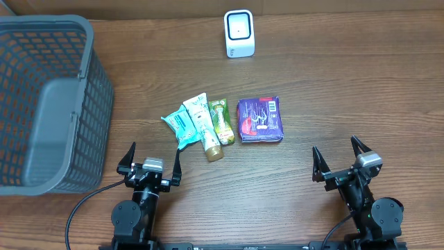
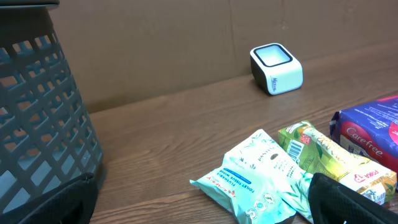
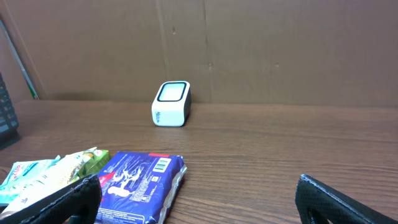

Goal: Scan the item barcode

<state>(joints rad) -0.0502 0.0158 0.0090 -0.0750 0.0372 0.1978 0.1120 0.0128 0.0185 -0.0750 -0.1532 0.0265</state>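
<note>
Items for scan: 4 soft packs clustered mid-frame in the overhead view, flat on the surface (image 1: 347,83). The purple pack (image 1: 260,119) sits at the cluster's right end, closest to the right arm. It looks light, padded and squashy, with glossy film that's prob. slippery. A white barcode-like patch shows on its top face near the far edge in the right wrist view, too small to be sure. Best hold, IMO: pinch across a short edge or corner seam, keeping that patch uncovered. Gripped flat in the middle, it'd likely bulge and slip.

Left of it lie a green sachet (image 1: 222,119), a cream tube (image 1: 206,133) and a teal pouch (image 1: 179,125), touching or overlapping. All look plump and filled, but this close together they're harder to lift singly. The sachet shows a barcode in the left wrist view.

The scanner (image 1: 239,33) stands upper centre, well apart from the cluster. The basket (image 1: 41,104) fills the left side.

Left fingers (image 1: 129,158) are spread wide, empty, lower left, just short of the pouch. Right fingers (image 1: 318,165) are also spread wide, empty, lower right.
</note>
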